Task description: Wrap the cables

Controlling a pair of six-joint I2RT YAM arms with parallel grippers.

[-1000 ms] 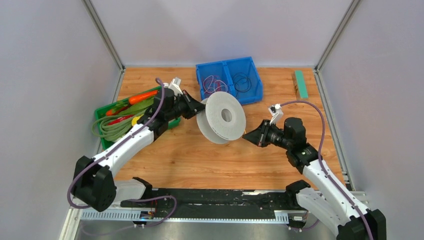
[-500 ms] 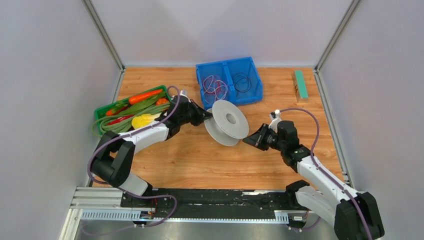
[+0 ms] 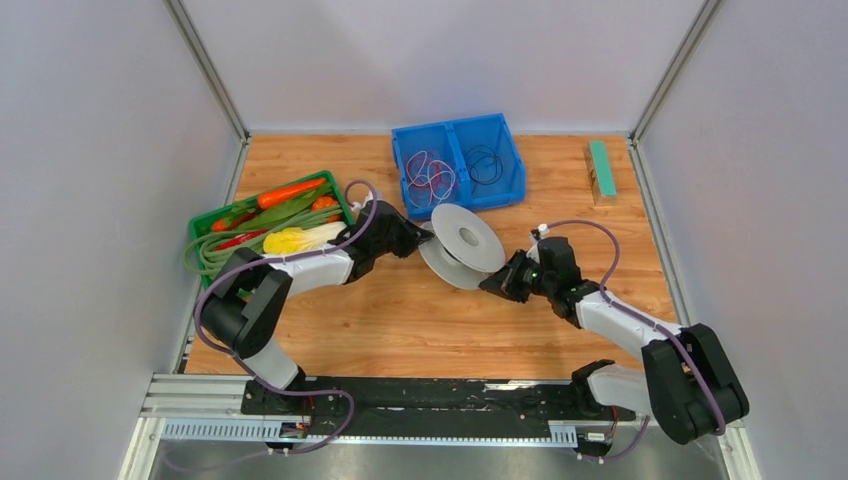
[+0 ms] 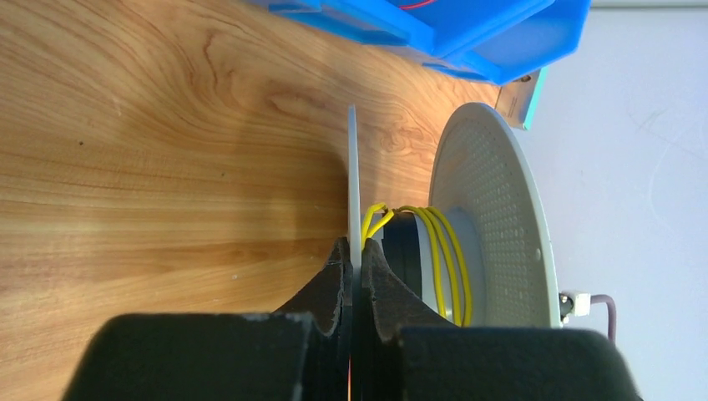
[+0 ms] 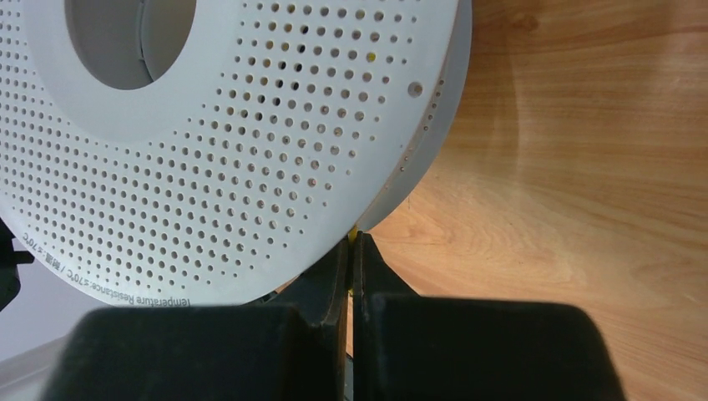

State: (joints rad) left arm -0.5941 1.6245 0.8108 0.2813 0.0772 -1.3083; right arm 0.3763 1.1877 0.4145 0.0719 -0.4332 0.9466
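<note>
A grey perforated spool is held just above the table's middle. My left gripper is shut on the spool's thin left flange. The yellow cable is wound in a few turns round the spool's hub. My right gripper sits at the spool's lower right rim and is shut on a bit of the yellow cable, which peeks out at the fingertips. The rest of the cable between spool and right gripper is hidden.
A blue bin with a red, white and purple wire tangle and a black wire stands behind the spool. A green tray of vegetables is at the left. A green block lies far right.
Both arms have lowered and stretched out, bringing the spool down and slightly right toward the table. The grips have not changed.
</note>
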